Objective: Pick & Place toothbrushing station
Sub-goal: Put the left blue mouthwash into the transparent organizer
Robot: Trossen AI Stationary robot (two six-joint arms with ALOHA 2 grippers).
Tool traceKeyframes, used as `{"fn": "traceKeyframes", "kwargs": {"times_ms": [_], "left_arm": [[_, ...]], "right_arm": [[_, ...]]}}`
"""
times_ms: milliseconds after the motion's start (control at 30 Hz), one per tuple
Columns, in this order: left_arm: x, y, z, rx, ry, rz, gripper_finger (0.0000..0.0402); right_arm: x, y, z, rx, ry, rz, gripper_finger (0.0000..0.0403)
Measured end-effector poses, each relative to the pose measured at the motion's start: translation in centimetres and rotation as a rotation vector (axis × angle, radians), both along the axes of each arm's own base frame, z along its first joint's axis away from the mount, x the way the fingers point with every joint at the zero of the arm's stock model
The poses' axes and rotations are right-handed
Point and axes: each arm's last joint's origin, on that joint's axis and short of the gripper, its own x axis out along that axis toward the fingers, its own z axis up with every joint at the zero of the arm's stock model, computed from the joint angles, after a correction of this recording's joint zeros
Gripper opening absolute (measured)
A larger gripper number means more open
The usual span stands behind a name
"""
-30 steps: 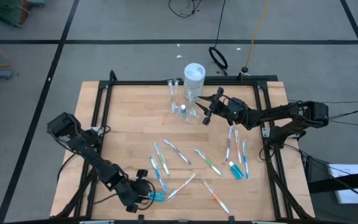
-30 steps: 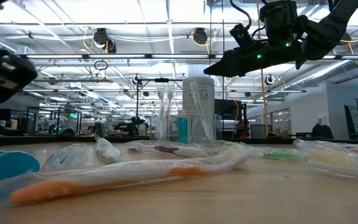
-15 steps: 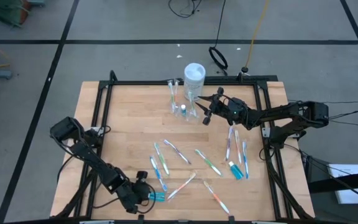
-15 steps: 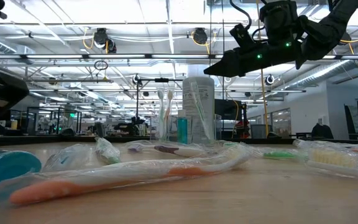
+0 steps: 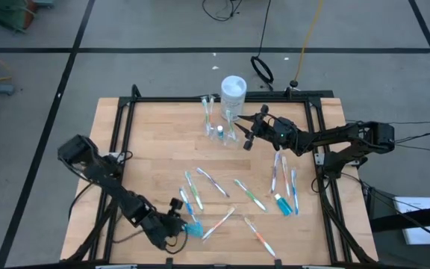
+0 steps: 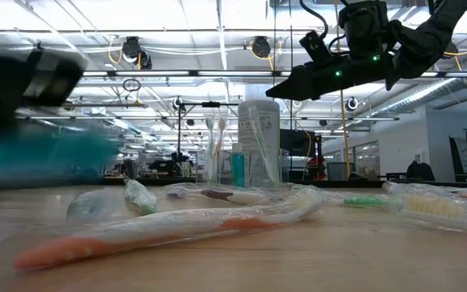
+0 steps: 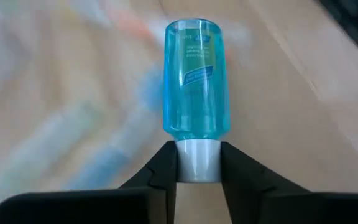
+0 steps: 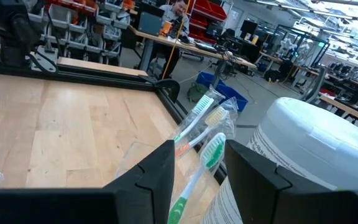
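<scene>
My left gripper (image 5: pixel 181 226), near the table's front edge left of centre, is shut on a small blue bottle (image 7: pixel 196 81) with a white cap. In the low view the bottle (image 6: pixel 47 154) shows as a blur above the tabletop. The toothbrushing station (image 5: pixel 219 132), a small clear holder with toothbrushes standing in it, rests on its base at the far middle, beside a tall white-capped container (image 5: pixel 234 88). My right gripper (image 5: pixel 246 139) hovers open just right of the holder, high above the table (image 6: pixel 290 85). Wrapped toothbrushes (image 8: pixel 207 134) show beyond its fingers. My left gripper pinches the bottle's white cap (image 7: pixel 197 163) between its two fingertips. The fingers slant downward from the table's near left. The bottle's blue body sticks out ahead of the fingers, in line with them, and is lifted clear of the table.
Several wrapped toothbrushes (image 5: pixel 200 190) lie scattered over the middle and right of the table, an orange one (image 6: pixel 160 231) near the front. A second blue bottle (image 5: pixel 282 203) lies among those at the right. A black frame rail (image 5: pixel 118 134) runs along the table's sides.
My left gripper has raised the blue bottle, which lay on the table near the front edge, and carried it a little toward the table's right. The wrist has rolled as it moved.
</scene>
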Motion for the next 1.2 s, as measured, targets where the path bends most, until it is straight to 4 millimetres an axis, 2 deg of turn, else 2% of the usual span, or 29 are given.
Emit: {"fn": "traceKeyframes", "kwargs": {"times_ms": [67, 267, 467, 733, 967, 1200], "left_arm": [[0.4, 1.1, 1.7, 0.120, -0.083, -0.030, 0.0096], [2.2, 6.6, 6.4, 0.577, -0.253, -0.075, 0.0100], [4.4, 12.8, 8.9, 1.061, -0.224, -0.086, 0.0101], [6.3, 20.7, 10.3, 1.345, 0.012, -0.198, 0.0101], [6.3, 24.5, 10.9, 1.535, 0.195, -0.382, 0.0102], [7.5, 27.4, 9.0, 1.632, 0.332, -0.482, 0.0102]], "right_arm": [[0.0, 0.0, 0.0, 0.000, 0.000, 0.000, 0.0132], [0.0, 0.0, 0.0, 0.006, -0.002, 0.000, 0.0132], [0.0, 0.0, -0.6, 0.074, 0.028, -0.005, 0.0132], [-0.4, 0.2, -2.4, 0.248, 0.155, -0.033, 0.0132], [-0.2, 1.9, -3.2, 0.353, 0.198, 0.000, 0.0132], [0.1, 3.4, -3.2, 0.340, 0.209, 0.058, 0.0132]]}}
